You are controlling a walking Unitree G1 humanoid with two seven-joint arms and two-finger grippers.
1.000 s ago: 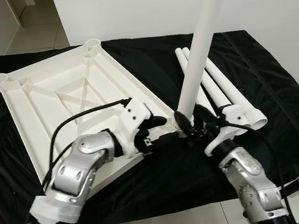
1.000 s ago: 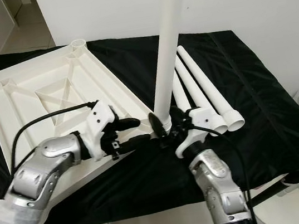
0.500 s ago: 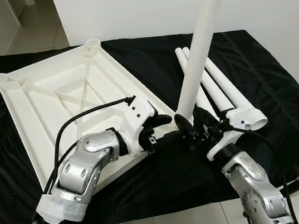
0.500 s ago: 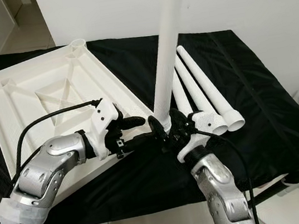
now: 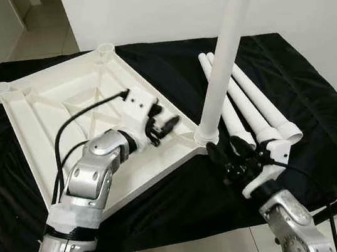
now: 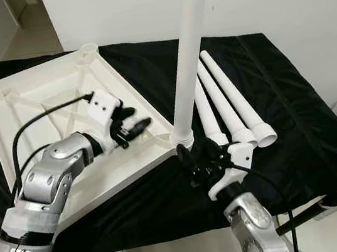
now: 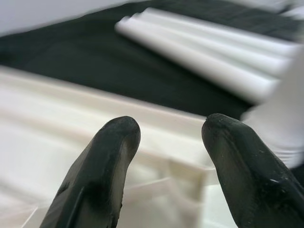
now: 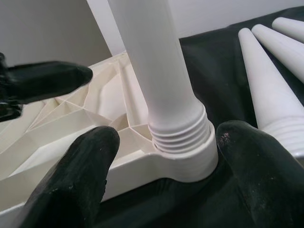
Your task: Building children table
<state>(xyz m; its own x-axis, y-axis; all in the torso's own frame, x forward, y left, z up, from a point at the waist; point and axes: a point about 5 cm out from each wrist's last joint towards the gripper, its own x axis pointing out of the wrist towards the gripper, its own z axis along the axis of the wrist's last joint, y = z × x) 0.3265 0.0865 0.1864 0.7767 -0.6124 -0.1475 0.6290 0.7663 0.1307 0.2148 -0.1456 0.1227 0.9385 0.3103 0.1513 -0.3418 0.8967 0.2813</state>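
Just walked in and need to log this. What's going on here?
The robot is building a small white table on a black cloth. The tabletop lies upside down, and one leg stands upright in its near corner socket. The right gripper, open, sits just below that socket, not gripping the leg. The left gripper, open, hovers over the tabletop's edge. Three more legs lie on the cloth to the right.

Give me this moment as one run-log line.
stage: first leg standing in tabletop corner socket | right gripper: open, just below socket, off leg | left gripper: open, over tabletop | three legs lying on cloth
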